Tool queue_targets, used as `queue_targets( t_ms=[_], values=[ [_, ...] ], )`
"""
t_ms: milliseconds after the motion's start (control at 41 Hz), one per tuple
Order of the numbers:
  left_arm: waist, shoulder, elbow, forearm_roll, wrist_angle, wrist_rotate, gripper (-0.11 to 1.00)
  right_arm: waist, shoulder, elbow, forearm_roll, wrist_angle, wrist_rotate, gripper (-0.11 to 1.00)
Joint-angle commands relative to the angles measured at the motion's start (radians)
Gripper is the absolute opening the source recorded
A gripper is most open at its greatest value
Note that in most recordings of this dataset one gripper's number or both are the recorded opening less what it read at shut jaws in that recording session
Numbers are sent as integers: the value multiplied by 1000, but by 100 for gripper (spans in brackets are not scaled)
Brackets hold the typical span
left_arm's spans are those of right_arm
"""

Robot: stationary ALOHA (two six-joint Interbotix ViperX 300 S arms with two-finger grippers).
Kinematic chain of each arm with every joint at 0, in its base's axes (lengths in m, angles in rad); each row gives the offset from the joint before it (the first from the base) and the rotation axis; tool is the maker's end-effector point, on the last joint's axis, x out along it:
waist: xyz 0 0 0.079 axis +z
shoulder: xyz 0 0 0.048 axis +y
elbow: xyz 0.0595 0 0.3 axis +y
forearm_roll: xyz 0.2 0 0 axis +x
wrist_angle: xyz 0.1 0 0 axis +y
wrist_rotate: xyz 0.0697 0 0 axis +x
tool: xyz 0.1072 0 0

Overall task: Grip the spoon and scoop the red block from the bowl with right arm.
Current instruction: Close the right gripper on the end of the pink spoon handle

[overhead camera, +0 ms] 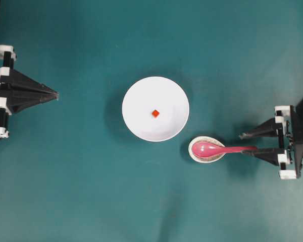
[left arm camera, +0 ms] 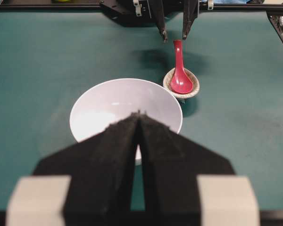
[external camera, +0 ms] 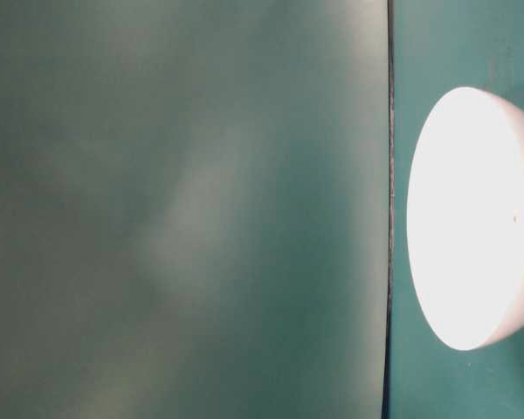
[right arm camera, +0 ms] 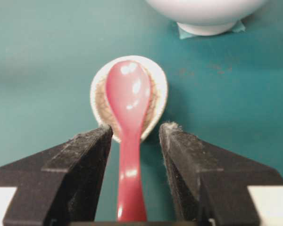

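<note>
The right gripper (right arm camera: 136, 134) is being held spread wide, its fingers (right arm camera: 87, 155) flanking the handle of the spoon (right arm camera: 127, 122) without gripping it. The spoon is lying with its scoop in the speckled rest dish (right arm camera: 158, 92), handle pointing toward the arm. Being glossy and rigid, it is judged slippery; the mid-handle is being favoured for the hold. The red block (overhead camera: 155, 113) is sitting in the white bowl (overhead camera: 141, 96), just beside the dish. The left gripper (left arm camera: 137, 141) is being kept closed, well apart.
</note>
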Motion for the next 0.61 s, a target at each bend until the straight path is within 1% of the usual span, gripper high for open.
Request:
queue_targets(
  t_ms=[0, 98, 585],
  values=[
    [2, 8, -23, 2, -5, 2, 0, 31, -3, -5, 0, -12, 2, 52],
    [0, 8, -23, 2, -5, 0, 0, 52, 23, -9, 3, -5, 5, 52],
    [2, 8, -23, 2, -5, 0, 0, 52, 141, -25, 12, 3, 6, 52]
  ],
)
